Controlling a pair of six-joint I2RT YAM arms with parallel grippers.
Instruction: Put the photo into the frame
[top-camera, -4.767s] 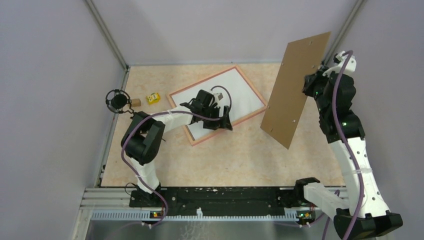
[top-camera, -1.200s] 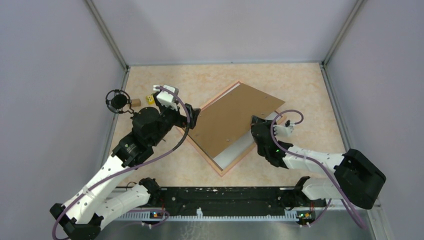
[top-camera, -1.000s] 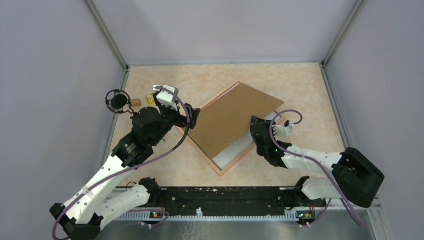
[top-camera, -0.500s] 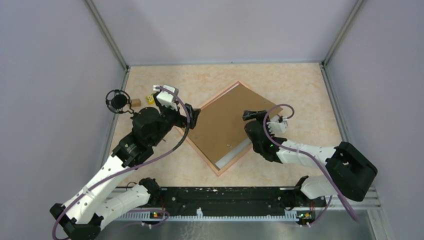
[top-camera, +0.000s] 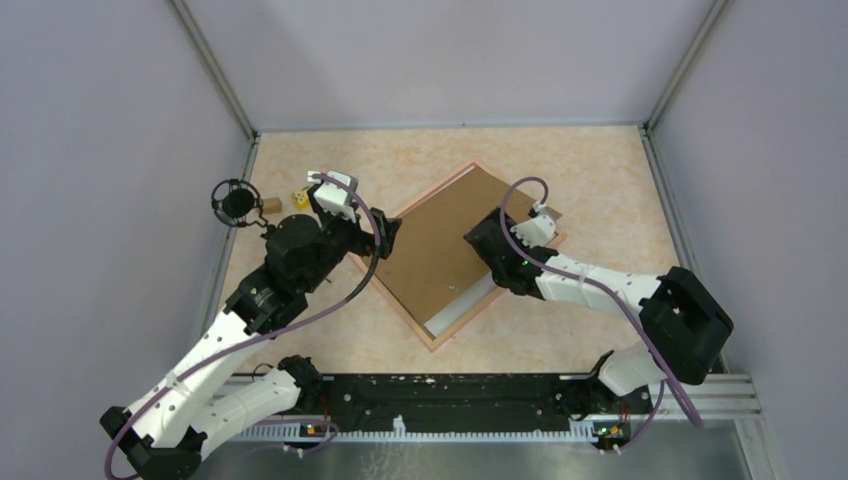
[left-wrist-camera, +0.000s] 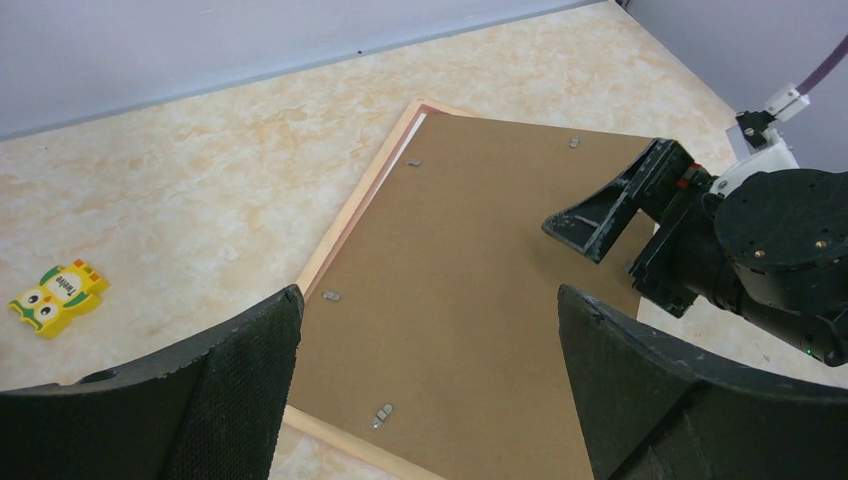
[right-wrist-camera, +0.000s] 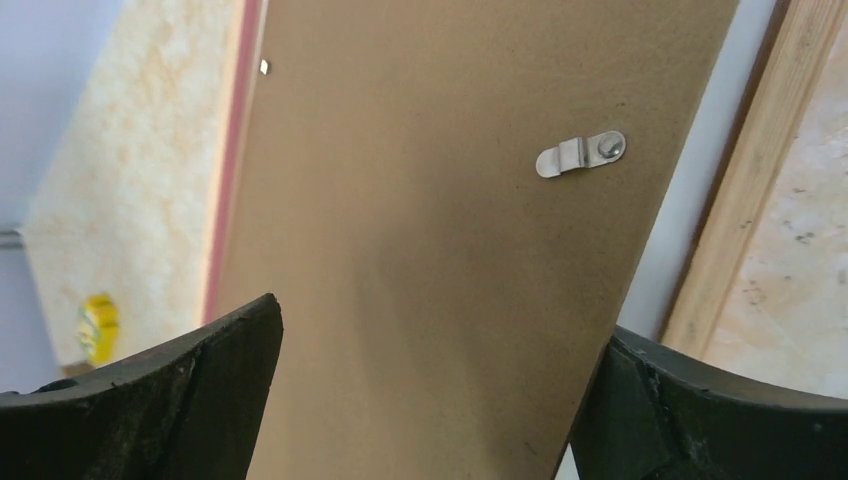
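The salmon-pink frame (top-camera: 403, 315) lies as a diamond in the middle of the table. A brown backing board (top-camera: 435, 255) lies flat on it and covers most of it. Of the photo, only a white strip (top-camera: 460, 308) shows along the board's near right edge; in the right wrist view the strip (right-wrist-camera: 690, 220) runs between the board (right-wrist-camera: 430, 230) and the frame's rail (right-wrist-camera: 745, 190). My right gripper (top-camera: 487, 243) is open just over the board's right part, with nothing between its fingers. My left gripper (top-camera: 388, 235) hangs open above the board's left corner (left-wrist-camera: 470, 280).
A yellow toy (top-camera: 305, 197), a small brown block (top-camera: 271, 205) and a black round device on a stand (top-camera: 236, 202) sit at the table's back left. Grey walls close in the table on three sides. Metal clips (right-wrist-camera: 580, 155) dot the board.
My right gripper has moved down and left, opened and let go of the backing board. The board has settled flatter into the frame. The left arm has moved up and left.
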